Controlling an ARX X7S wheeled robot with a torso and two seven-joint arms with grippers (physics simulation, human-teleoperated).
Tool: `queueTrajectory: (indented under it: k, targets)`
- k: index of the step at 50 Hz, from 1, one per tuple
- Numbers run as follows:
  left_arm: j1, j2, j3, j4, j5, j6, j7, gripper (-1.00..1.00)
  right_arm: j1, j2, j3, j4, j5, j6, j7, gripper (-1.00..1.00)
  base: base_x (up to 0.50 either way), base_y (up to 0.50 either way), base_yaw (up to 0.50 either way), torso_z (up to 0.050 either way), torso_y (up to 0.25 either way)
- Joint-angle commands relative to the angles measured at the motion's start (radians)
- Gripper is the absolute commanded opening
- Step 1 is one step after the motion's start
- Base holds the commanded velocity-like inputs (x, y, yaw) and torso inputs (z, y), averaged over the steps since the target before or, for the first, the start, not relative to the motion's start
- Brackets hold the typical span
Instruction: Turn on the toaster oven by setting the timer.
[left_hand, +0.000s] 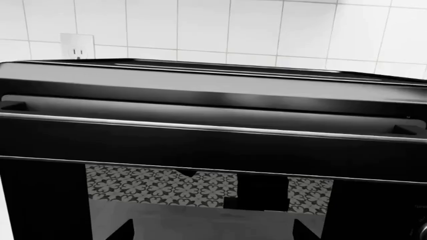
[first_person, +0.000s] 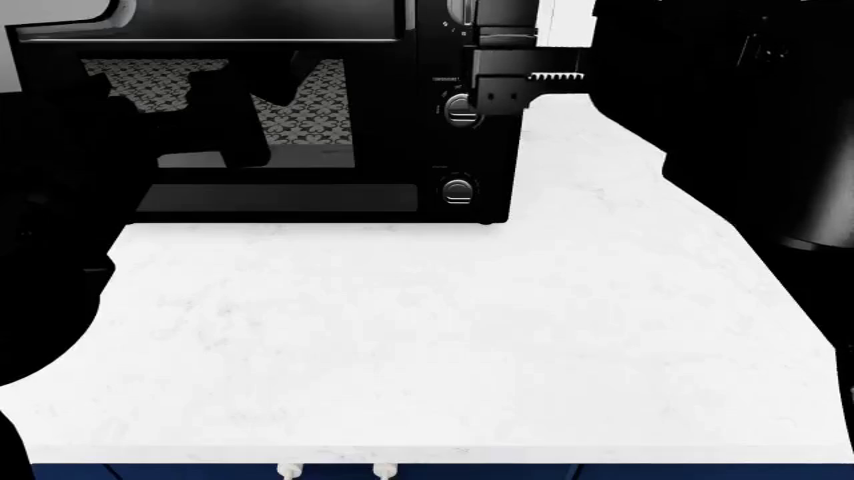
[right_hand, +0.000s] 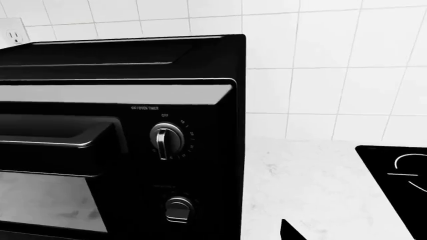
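The toaster oven (first_person: 334, 120) stands at the back left of the white counter, black, with a glass door and a column of round knobs (first_person: 461, 108). In the right wrist view its timer knob (right_hand: 167, 140), under small "timer" lettering, points up at "off"; a lower knob (right_hand: 179, 209) sits beneath it. My right gripper (right_hand: 200, 234) is open and empty, short of the knob column, with one fingertip (right_hand: 293, 231) showing. My left gripper (left_hand: 213, 232) is open and empty, facing the oven's door handle (left_hand: 213, 127) and window (left_hand: 200, 187). In the head view it is a dark shape (first_person: 254, 120) before the door.
The white counter (first_person: 441, 330) spreads in front of the oven. A flat black stovetop (right_hand: 400, 170) lies to the oven's right. A tiled wall with an outlet (left_hand: 77, 46) is behind. My right arm (first_person: 747, 110) is a dark mass at the right.
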Motion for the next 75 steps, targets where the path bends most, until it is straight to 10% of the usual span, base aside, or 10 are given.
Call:
queueTrajectory:
  k: [1, 36, 75]
  targets:
    - [0.001, -0.003, 0.008, -0.001, 0.001, 0.009, 0.001, 1.00, 0.067, -0.010, -0.070, 0.008, -0.022, -0.021, 0.017, 1.00, 0.00, 0.00, 0.00, 0.000, 0.000]
    - [0.006, -0.014, 0.028, 0.003, -0.003, 0.033, 0.000, 1.00, 0.245, 0.004, -0.466, 0.035, 0.004, -0.316, 0.041, 1.00, 0.00, 0.00, 0.00, 0.000, 0.000]
    - [0.007, -0.027, 0.047, 0.000, -0.004, 0.057, 0.003, 1.00, 0.296, -0.068, -0.563, 0.136, -0.013, -0.364, -0.035, 1.00, 0.00, 0.00, 0.00, 0.000, 0.000]
